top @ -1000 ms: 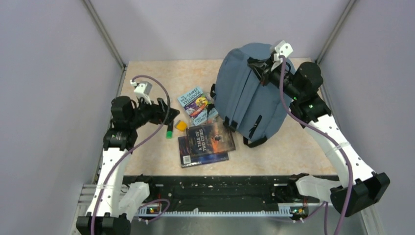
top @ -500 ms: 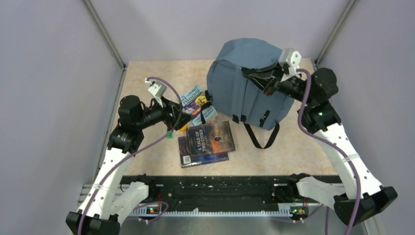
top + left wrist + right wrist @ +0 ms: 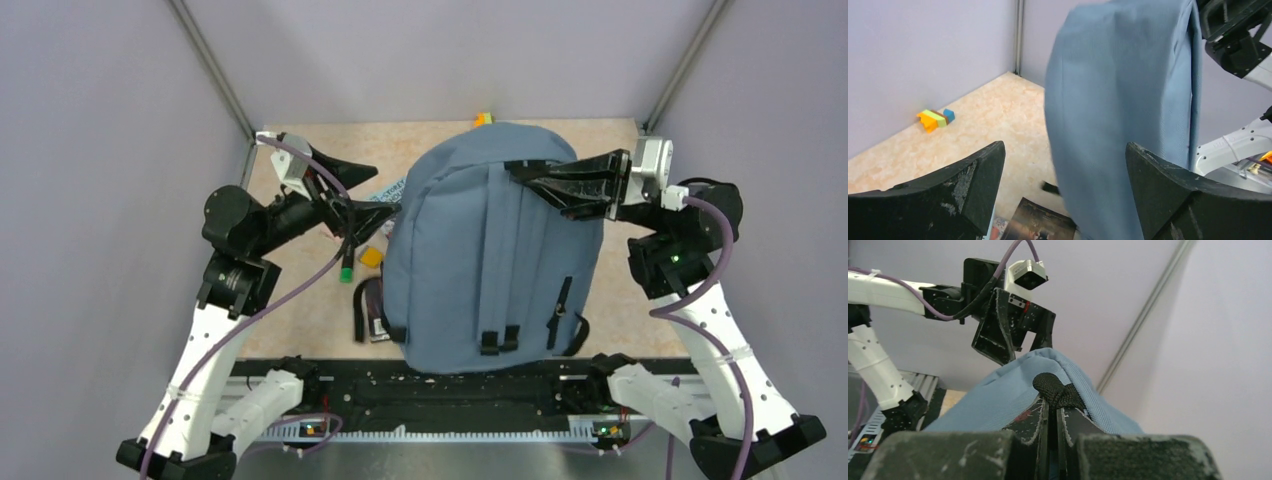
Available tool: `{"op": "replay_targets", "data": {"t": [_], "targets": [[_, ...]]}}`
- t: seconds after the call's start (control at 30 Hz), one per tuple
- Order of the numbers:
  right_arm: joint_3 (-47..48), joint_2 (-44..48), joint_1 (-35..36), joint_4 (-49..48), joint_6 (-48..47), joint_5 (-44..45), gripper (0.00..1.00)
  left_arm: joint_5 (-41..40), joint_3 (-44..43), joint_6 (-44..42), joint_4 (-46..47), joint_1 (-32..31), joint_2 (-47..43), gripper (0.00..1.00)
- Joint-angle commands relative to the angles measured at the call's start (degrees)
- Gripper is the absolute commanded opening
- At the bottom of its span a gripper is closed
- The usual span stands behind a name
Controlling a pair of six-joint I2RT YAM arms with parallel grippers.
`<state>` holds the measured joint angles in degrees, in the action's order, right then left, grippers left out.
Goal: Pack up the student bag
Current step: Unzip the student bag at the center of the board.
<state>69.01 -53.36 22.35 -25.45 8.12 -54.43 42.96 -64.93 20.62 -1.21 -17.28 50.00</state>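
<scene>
— Right end effector (image 3: 1052, 412), what's it doing?
— It's clamped tight on the black carry loop (image 3: 1055, 390) at the top of the student bag (image 3: 480, 260), with the webbing pinched between its two fingers.
— And where is the bag?
— Over the middle of the tabletop (image 3: 625, 300), held up by that loop. In the overhead view its top points toward the far edge and its bottom reaches the near edge, with the strap side facing the camera. Whether its bottom touches the tabletop, I cannot tell.
— Left end effector (image 3: 383, 190)?
— Spread wide and holding nothing, just beside the bag's left side.
— Anything else?
— Toward the left edge, a green marker (image 3: 346, 268) and a small yellow piece (image 3: 371, 257) lie close together. A book (image 3: 376, 325) pokes out from under the bag, next to a dangling black strap (image 3: 358, 315). Some coloured blocks (image 3: 935, 119) sit by the far edge.
</scene>
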Motion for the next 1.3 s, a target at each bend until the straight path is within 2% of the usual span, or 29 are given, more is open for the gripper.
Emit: {"op": "replay_targets", "data": {"t": [0.0,0.17,0.3,0.43,0.7,0.73,0.8,0.87,0.9,1.07,1.1,1.17,1.27], "targets": [[-0.6,1.1,0.2,-10.6,3.3,-3.3,0.00,-3.4,-1.8,-5.6,-0.6,-2.0,-1.9,0.95],[0.5,-0.9,0.2,-7.2,2.3,-3.9,0.00,6.1,-0.2,-3.4,0.7,-4.8,0.9,0.96],[1.1,-2.7,0.2,-6.5,2.4,-4.5,0.00,7.6,0.4,-4.1,0.7,-7.9,3.3,0.98],[1.2,-4.3,0.2,-6.6,2.5,-5.2,0.00,6.8,1.6,-5.0,0.7,-9.6,5.3,0.98],[1.3,-6.9,0.2,-6.7,2.6,-6.3,0.00,-0.2,1.3,-10.1,-5.1,-11.7,8.3,0.97],[1.1,-7.3,0.3,-6.7,2.5,-6.2,0.00,-0.8,1.5,-10.3,-5.0,-11.7,8.5,0.94],[0.6,-7.9,0.3,-6.0,2.4,-4.9,0.00,-3.0,1.6,-10.8,-5.3,-11.9,8.7,0.70],[-0.2,-8.4,0.3,-4.6,1.5,-2.8,0.00,-6.4,1.7,-10.9,-6.1,-11.8,8.9,0.40],[-0.9,-8.5,0.3,-3.9,1.0,-1.5,0.00,-8.6,1.7,-11.0,-6.6,-11.8,8.9,0.31],[-4.7,-8.8,0.3,-1.7,-0.3,5.6,0.00,-16.9,2.2,-11.0,-8.4,-11.8,8.8,0.00],[-5.2,-8.8,0.3,-1.4,-0.2,7.6,0.00,-17.4,2.4,-10.9,-8.3,-11.8,8.6,0.00],[-6.3,-8.7,0.3,-0.2,0.2,13.1,0.18,-18.3,3.5,-10.0,-6.7,-11.8,7.9,0.00],[-6.1,-8.2,0.2,4.1,1.7,22.9,0.66,-21.8,6.1,-9.3,-3.1,-11.8,4.6,0.00]]}}
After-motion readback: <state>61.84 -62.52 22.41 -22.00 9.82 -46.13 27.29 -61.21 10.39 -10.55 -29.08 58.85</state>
